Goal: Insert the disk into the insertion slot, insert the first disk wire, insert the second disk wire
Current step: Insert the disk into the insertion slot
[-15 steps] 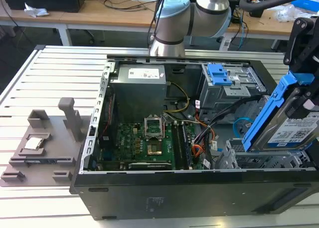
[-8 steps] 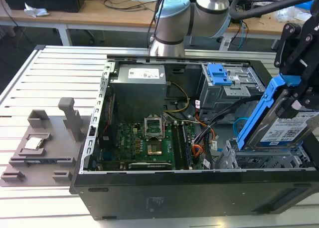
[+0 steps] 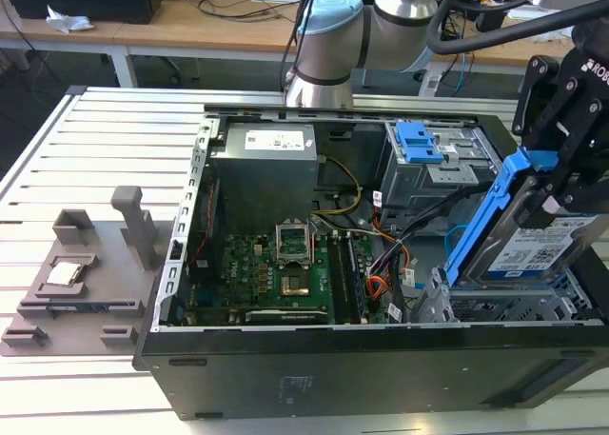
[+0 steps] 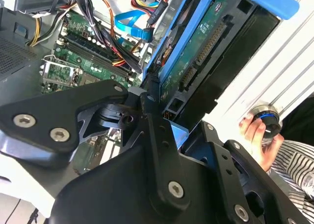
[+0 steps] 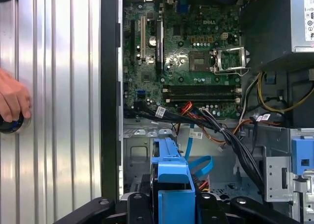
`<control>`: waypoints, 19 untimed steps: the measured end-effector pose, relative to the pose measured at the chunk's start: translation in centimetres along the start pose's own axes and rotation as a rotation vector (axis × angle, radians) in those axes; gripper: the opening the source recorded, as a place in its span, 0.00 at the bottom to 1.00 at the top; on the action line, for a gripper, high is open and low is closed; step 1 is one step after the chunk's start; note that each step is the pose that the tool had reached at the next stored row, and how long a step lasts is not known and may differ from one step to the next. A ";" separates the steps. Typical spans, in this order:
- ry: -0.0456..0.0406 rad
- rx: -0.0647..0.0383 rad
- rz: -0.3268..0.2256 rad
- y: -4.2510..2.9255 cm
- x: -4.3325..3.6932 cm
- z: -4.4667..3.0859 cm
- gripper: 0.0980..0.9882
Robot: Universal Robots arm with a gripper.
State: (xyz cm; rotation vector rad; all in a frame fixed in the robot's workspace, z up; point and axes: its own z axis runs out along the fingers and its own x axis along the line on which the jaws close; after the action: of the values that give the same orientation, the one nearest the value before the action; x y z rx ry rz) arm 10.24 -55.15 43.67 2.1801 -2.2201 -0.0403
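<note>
Clamping end effector [image 3: 557,183] on disk [image 3: 533,249], at upper end of blue bracket [image 3: 481,221]. Holding disk tilted, low edge close over perforated insertion slot [image 3: 495,306], exterior view's right end of PC case [image 3: 333,378]; not yet seated. Judging disk stiff, dense, shock-sensitive: gripping bracket rails, keeping off exposed circuit board [image 4: 206,50].

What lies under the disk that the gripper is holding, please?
The disk, tilted in the gripper, hangs over the insertion slot, whose perforated silver wall shows below it. In the exterior view the slot's floor is hidden behind the disk.
</note>
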 end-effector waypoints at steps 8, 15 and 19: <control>-0.0002 0.004 0.000 0.71 0.01 0.42 0.30; -0.0007 0.004 0.025 0.73 0.01 0.65 0.30; -0.0014 0.004 0.024 0.72 0.01 1.05 0.30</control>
State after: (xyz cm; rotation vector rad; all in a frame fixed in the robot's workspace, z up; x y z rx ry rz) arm 9.48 -55.15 42.64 2.1556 -2.2488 -0.0368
